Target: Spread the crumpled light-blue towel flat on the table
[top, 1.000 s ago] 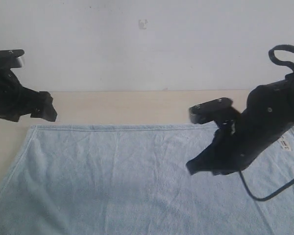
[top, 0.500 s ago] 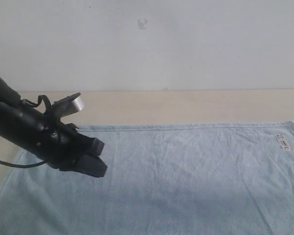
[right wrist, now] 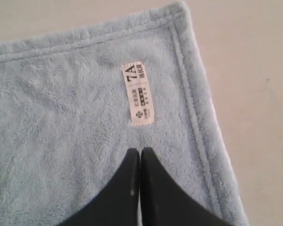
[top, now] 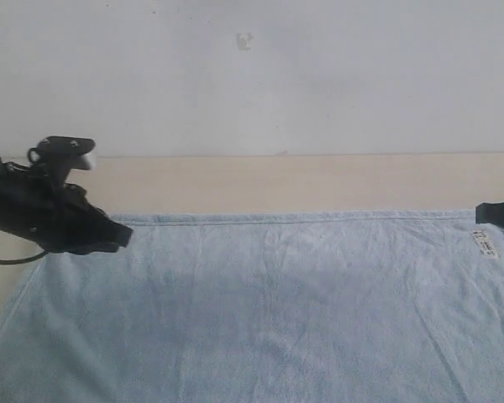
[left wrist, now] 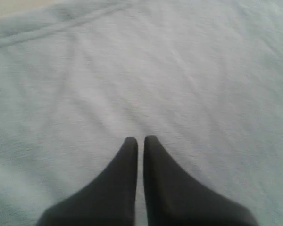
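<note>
The light-blue towel [top: 277, 311] lies spread flat over the beige table [top: 277, 180], its far hem straight and its white tag [top: 485, 242] near the far right corner. My left gripper [top: 118, 237] hovers over the towel's far left corner, fingers shut with nothing between them; the left wrist view shows it [left wrist: 140, 140] above plain towel [left wrist: 155, 70]. My right gripper [top: 487, 211] peeks in at the right edge of the exterior view. In the right wrist view it [right wrist: 140, 151] is shut and empty, just short of the tag [right wrist: 139, 93] on the towel's corner [right wrist: 61, 117].
A plain white wall [top: 260, 75] rises behind the table. A strip of bare table [top: 319, 180] runs between the towel's far hem and the wall. Bare table [right wrist: 254, 94] also shows beyond the towel's right hem.
The left arm swung out over the towel earlier and has drawn back to the far left corner. The right arm has moved to the towel's far right corner and sits at the right edge.
</note>
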`<action>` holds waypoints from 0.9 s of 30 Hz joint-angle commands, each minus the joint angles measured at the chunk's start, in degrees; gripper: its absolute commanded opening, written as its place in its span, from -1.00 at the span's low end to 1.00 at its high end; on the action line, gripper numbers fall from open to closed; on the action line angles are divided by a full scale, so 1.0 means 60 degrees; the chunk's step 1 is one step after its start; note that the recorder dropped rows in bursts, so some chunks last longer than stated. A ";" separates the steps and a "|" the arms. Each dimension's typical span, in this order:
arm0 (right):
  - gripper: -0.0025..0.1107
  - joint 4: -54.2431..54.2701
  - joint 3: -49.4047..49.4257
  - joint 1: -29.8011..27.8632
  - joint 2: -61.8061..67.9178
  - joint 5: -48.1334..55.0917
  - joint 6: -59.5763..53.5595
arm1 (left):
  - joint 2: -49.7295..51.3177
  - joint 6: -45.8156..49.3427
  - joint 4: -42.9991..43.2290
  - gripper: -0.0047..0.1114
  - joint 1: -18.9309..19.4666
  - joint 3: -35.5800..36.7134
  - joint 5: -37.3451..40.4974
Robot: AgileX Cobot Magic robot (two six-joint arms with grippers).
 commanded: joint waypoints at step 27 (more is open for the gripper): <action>-0.96 0.0397 -0.2824 0.0030 0.4190 0.0639 -0.2106 | 0.3713 -0.0063 0.1055 -0.85 0.1073 -0.2647 -0.0180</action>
